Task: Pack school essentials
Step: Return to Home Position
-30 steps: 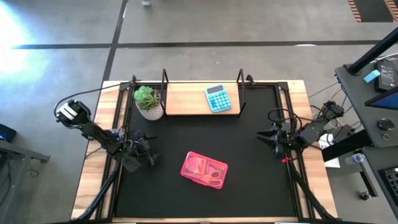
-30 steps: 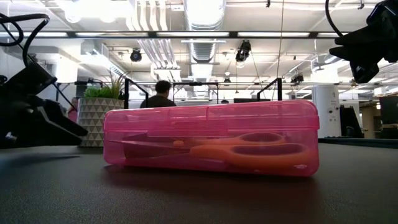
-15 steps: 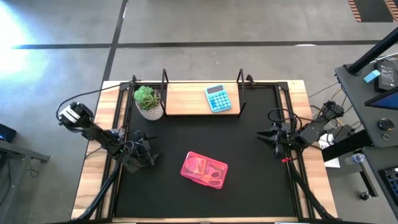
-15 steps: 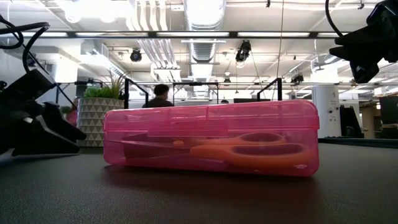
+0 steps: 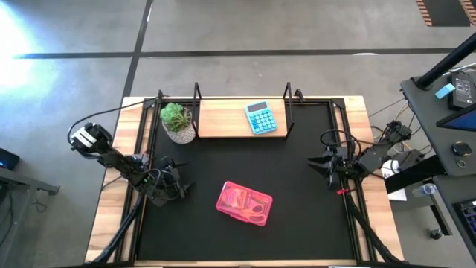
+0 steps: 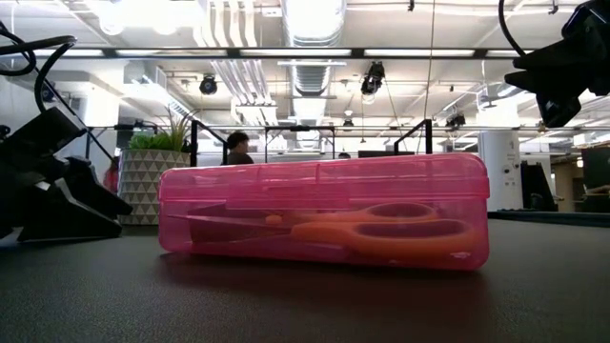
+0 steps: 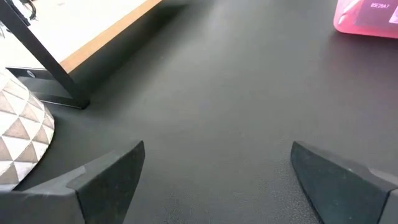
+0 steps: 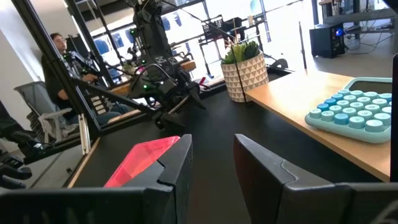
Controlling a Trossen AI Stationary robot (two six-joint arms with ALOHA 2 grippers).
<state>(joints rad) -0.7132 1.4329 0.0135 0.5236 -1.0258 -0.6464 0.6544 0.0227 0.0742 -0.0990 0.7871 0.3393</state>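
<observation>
A translucent pink pencil case lies flat on the black mat with its lid shut. In the low view, scissors with orange-looking handles show through the wall of the pink case; the other stationery inside is not clear. My left gripper is open and sits low over the mat to the left of the case. In the left wrist view my left gripper has its fingers wide apart, with a corner of the case far ahead. My right gripper is open and hovers at the mat's right side; the right wrist view shows my right gripper facing the case.
A wooden shelf at the far edge carries a light-blue calculator. A potted green plant stands at the shelf's left end, just beyond my left gripper. Black metal posts frame the shelf. A person sits in the room behind.
My left gripper has settled slightly lower over the mat's left side, still open. The case has not moved.
</observation>
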